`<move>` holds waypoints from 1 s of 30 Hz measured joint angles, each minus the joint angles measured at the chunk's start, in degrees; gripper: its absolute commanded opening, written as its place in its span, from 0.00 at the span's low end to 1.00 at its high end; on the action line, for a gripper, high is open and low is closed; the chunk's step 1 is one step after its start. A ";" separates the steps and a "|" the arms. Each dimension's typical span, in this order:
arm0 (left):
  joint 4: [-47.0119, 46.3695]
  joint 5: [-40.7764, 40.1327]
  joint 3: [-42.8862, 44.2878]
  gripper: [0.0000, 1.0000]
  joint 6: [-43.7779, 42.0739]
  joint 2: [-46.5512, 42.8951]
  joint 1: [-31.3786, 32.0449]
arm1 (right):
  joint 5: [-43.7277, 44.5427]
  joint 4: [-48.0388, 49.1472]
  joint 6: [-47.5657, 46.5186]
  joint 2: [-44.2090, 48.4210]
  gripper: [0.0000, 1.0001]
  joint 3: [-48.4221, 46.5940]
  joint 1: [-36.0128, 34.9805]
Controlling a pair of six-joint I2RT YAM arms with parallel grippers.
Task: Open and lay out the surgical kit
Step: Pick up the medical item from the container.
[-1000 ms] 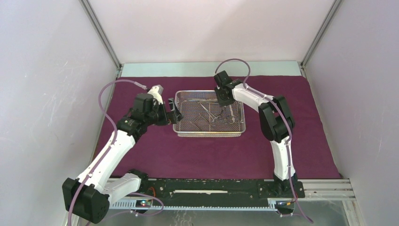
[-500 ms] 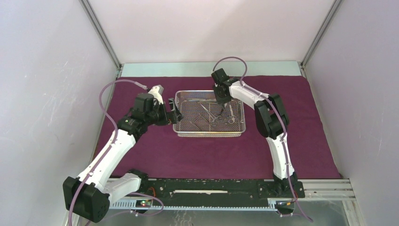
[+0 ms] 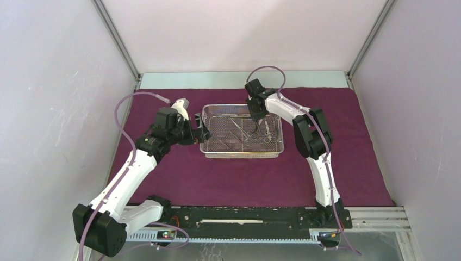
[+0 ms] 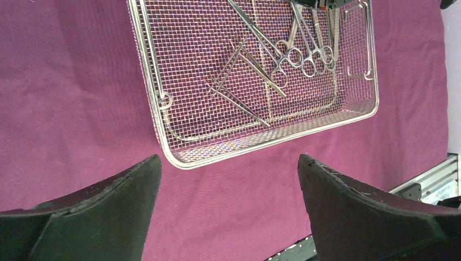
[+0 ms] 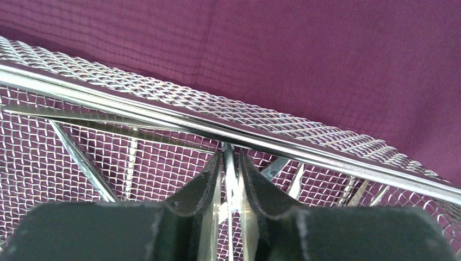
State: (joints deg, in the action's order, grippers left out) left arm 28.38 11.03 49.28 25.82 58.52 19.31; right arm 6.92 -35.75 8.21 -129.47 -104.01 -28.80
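A slim steel instrument (image 5: 230,206) was clamped between the closed fingers of the right gripper (image 5: 229,163); its type could not be determined. It was judged light, rigid and slippery, best held across the flat shank, clear of the tips. The rim of the wire-mesh tray (image 3: 242,155) ran just ahead of those fingertips. Ring-handled clamps (image 4: 304,57) and tweezers (image 4: 239,98) lay loose on the mesh, ahead of the left gripper (image 4: 228,160), which was spread wide and empty beside the tray. The maroon cloth (image 3: 244,179) was spread flat beneath both grippers.
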 measured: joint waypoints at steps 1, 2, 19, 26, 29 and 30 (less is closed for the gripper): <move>0.00 0.00 0.00 1.00 -0.02 0.00 0.00 | -0.11 0.04 0.02 0.00 0.19 0.02 0.00; 0.00 -0.02 0.00 1.00 -0.09 0.00 0.00 | -0.31 0.11 0.04 0.00 0.18 0.02 -0.02; 0.02 -0.28 0.00 1.00 -0.37 0.00 -0.02 | 0.28 -1.38 0.22 1.73 0.00 1.11 0.20; 0.02 -0.28 0.00 1.00 -0.37 0.00 -0.02 | 0.31 -2.73 0.94 4.57 0.00 1.22 0.33; 0.02 -0.28 0.00 1.00 -0.37 0.02 -0.02 | 0.31 -2.84 1.33 5.51 0.00 1.22 0.31; 0.02 -0.28 0.00 1.00 -0.37 0.04 -0.02 | 0.31 -2.93 1.51 5.70 0.00 1.22 0.31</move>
State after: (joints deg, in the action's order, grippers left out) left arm 28.40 10.74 49.28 25.45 58.57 19.29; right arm 7.22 -38.68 9.72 -123.76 -102.78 -28.49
